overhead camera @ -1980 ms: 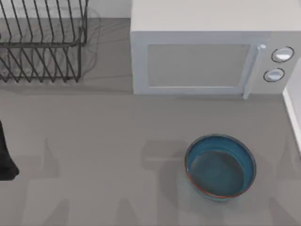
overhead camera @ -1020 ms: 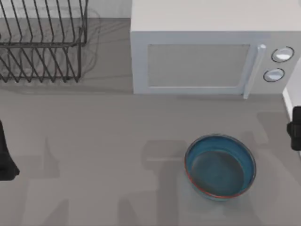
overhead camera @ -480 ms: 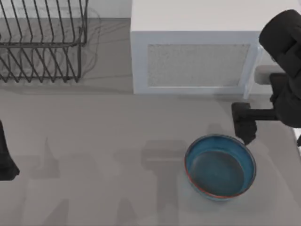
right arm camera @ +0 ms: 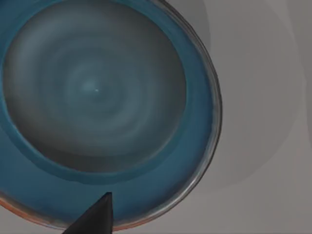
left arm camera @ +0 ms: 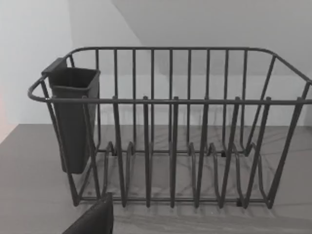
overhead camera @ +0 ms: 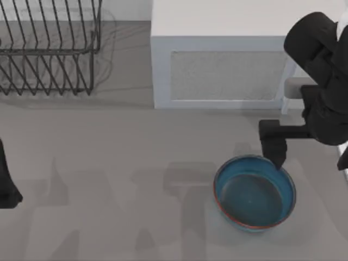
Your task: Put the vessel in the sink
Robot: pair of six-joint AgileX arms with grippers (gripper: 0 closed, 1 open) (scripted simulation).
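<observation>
The vessel [overhead camera: 254, 191] is a shallow teal-blue bowl with a reddish-brown rim, standing on the grey counter at the front right, before the microwave. My right gripper [overhead camera: 274, 157] hangs over the bowl's far rim, pointing down, open and empty. The right wrist view looks straight down into the vessel [right arm camera: 97, 97], with one dark fingertip [right arm camera: 97, 214] over its rim. My left arm [overhead camera: 6, 182] is parked at the left edge; one of its fingers [left arm camera: 92, 219] shows, set well off to one side, open. The sink is out of view.
A white microwave [overhead camera: 228, 54] stands at the back, its right end covered by my right arm. A dark wire dish rack [overhead camera: 49, 49] sits at the back left, and the left wrist view shows the rack [left arm camera: 170, 136] with a cutlery holder [left arm camera: 73, 117].
My right arm has come in from the right edge and moved left, past the microwave's right end, to above the vessel's far rim. The vessel and the left arm have not moved.
</observation>
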